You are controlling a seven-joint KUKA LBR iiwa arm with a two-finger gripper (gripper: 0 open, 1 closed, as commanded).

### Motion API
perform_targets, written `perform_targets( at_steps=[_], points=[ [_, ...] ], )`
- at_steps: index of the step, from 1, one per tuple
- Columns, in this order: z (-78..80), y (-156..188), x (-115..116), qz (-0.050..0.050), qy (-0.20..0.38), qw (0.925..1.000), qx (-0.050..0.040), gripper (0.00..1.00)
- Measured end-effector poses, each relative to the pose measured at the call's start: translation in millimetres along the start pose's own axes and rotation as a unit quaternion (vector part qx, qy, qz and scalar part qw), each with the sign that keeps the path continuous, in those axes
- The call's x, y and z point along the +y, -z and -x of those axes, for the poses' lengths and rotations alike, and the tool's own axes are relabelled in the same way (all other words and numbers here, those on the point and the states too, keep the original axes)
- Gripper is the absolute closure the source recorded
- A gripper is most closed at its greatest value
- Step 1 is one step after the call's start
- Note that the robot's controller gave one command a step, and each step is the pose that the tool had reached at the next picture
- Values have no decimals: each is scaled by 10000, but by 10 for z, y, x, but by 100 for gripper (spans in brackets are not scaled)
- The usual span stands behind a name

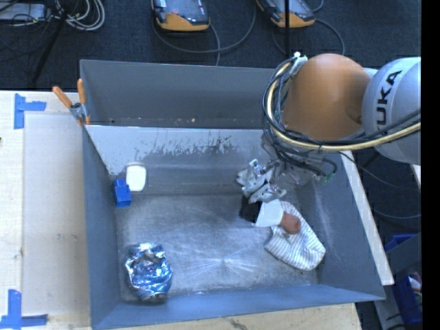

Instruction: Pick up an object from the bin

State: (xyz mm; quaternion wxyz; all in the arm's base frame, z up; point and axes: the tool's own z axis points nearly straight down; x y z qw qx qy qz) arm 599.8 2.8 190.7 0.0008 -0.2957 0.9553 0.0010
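The pick looks barely begun: the tool (260,183) hangs close by the dark end of the striped cloth doll (297,247), which lies unlifted on the bin (206,115) floor, and I cannot tell whether the tool is open or closed.

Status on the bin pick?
Gripper low at right of bin. Just above black-and-white piece by striped cloth. Blue block, foil wad far left, not in the way.

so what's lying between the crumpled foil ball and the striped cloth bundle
Nothing lies there: the camera view shows bare, scuffed bin floor between the foil ball and the striped cloth bundle.
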Motion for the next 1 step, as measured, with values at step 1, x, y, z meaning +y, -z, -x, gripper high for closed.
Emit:
perform_targets(
  at_steps=[1],
  points=[
    [-49,348,4,18,370,9993,32,100]
  ],
)
